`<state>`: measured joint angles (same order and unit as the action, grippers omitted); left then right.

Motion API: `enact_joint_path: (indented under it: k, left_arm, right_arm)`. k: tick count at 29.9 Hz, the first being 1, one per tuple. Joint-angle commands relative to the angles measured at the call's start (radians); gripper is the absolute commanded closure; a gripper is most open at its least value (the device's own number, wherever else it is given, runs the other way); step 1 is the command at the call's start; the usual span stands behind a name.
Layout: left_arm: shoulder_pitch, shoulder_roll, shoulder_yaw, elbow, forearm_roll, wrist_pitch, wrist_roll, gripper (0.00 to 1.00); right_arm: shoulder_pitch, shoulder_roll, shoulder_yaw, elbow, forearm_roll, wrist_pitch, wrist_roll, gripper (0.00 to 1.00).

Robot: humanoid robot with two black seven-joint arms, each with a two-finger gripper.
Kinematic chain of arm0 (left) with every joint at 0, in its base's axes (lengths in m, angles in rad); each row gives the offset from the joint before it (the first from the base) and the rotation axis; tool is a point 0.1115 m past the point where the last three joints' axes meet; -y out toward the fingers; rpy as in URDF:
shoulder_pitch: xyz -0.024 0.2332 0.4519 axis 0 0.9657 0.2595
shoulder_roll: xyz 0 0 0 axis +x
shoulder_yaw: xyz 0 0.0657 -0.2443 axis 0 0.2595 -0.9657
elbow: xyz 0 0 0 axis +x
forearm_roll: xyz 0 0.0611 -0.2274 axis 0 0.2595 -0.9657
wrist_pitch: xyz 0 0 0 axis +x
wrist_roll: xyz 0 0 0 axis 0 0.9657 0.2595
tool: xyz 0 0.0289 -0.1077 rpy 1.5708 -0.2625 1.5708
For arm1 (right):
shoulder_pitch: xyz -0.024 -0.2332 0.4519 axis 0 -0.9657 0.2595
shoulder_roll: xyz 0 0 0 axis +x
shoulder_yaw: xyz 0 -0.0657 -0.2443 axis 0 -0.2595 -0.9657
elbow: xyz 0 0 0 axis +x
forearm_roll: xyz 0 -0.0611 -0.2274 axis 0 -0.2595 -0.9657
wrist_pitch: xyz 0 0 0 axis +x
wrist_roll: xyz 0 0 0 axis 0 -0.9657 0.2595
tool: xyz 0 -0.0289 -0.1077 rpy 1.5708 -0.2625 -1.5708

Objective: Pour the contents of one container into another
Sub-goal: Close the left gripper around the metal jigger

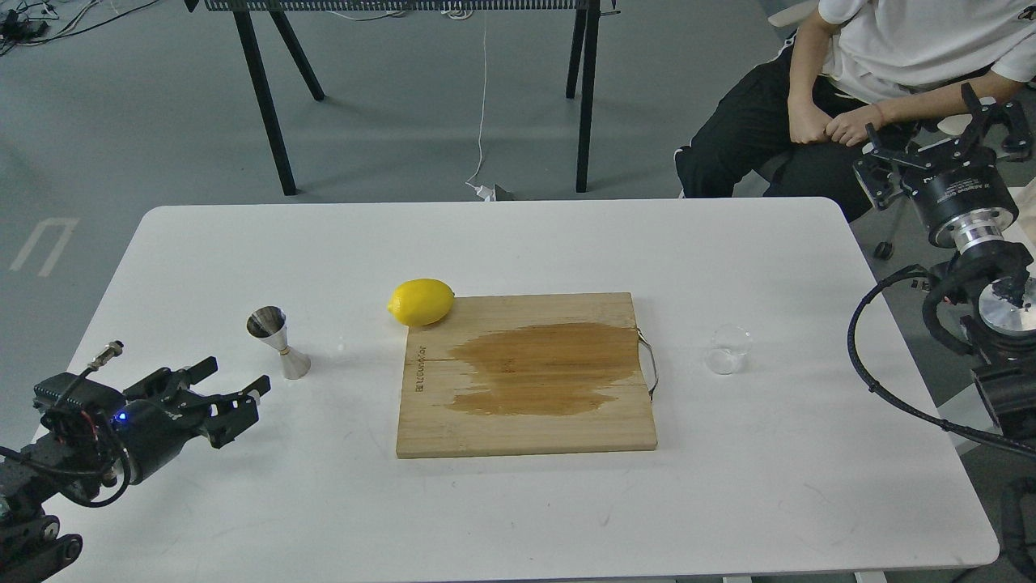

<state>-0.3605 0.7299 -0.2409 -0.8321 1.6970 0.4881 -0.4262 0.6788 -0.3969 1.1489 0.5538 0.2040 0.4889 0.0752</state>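
Glass cup [728, 351], short, round and see-through, stands upright on the white table [518, 243] with its mouth up, just right of the wooden cutting board [526, 376] and its wire handle [649, 364]. Steel jigger [278, 342], shiny and hourglass-shaped with a thin waist, stands well apart to the left of the board; its long axis leans a little, open cone up and toward the left. A smooth yellow lemon [421, 302] lies at the board's back left corner. The board's pale wood carries a broad dark wet-looking patch. Low at the table's near left edge, the left gripper [231, 394] has its black fingers spread, holding nothing, near the jigger but apart from it. Off the right edge, the right gripper [939, 142] is raised with fingers spread and empty.
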Motion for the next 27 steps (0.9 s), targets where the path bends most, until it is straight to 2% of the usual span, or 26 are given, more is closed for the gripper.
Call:
enact_joint_path:
  k: [1, 9, 16, 18, 23, 27]
  left_arm:
    - [0.000, -0.053, 0.000, 0.074, 0.010, 0.001, -0.002, 0.12]
    - [-0.017, -0.106, -0.011, 0.103, 0.009, 0.001, 0.007, 0.20]
    - [-0.049, -0.214, -0.011, 0.250, 0.007, 0.001, 0.007, 0.23]
    - [-0.054, -0.222, -0.012, 0.274, 0.007, 0.001, 0.006, 0.27]
    - [-0.072, -0.239, -0.014, 0.277, 0.007, 0.001, 0.007, 0.36]
    - [-0.090, -0.267, -0.014, 0.277, 0.006, 0.001, 0.007, 0.38]
  right_arm:
    - [0.001, -0.002, -0.001, 0.000, 0.000, 0.000, 0.000, 0.00]
    - [-0.001, 0.001, -0.003, 0.000, 0.000, 0.000, 0.000, 0.00]
    - [-0.001, -0.003, -0.003, -0.002, 0.000, 0.000, 0.000, 0.00]
    - [-0.001, -0.010, -0.003, -0.002, 0.000, 0.000, 0.000, 0.00]
    - [-0.002, -0.008, -0.005, -0.002, 0.000, 0.000, 0.000, 0.00]
    - [-0.001, -0.008, -0.005, -0.002, 0.000, 0.000, 0.000, 0.00]
